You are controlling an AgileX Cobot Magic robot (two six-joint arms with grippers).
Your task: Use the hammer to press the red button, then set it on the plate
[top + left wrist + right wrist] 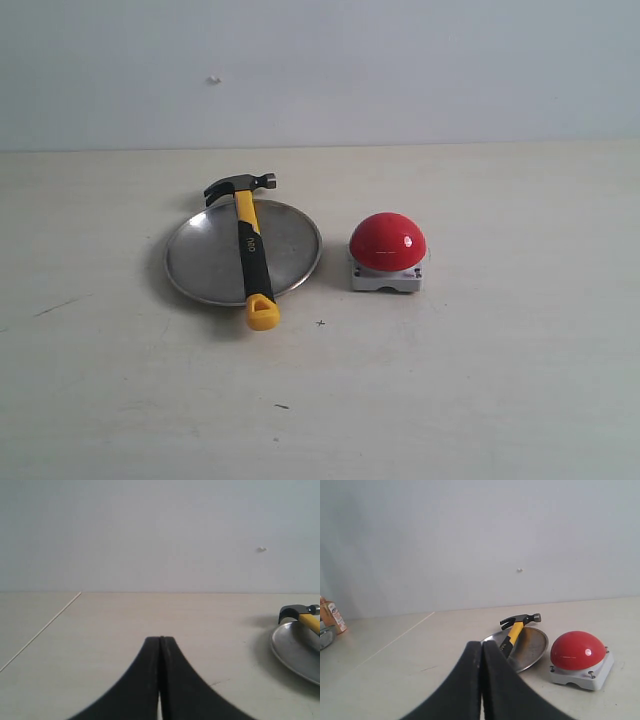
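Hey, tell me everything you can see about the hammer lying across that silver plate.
The small claw hammer has a dark metal head with a curved claw. Its handle is yellow with a black, rubber-looking grip section in the middle and a yellow butt end. It lies flat and unheld across the round silver metal plate. The head reaches past the plate's far rim and the butt sticks out past the near rim. Only the plate clearly touches it.

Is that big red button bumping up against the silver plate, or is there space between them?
Apart. The exterior view shows a strip of bare table between the plate rim and the red button base.
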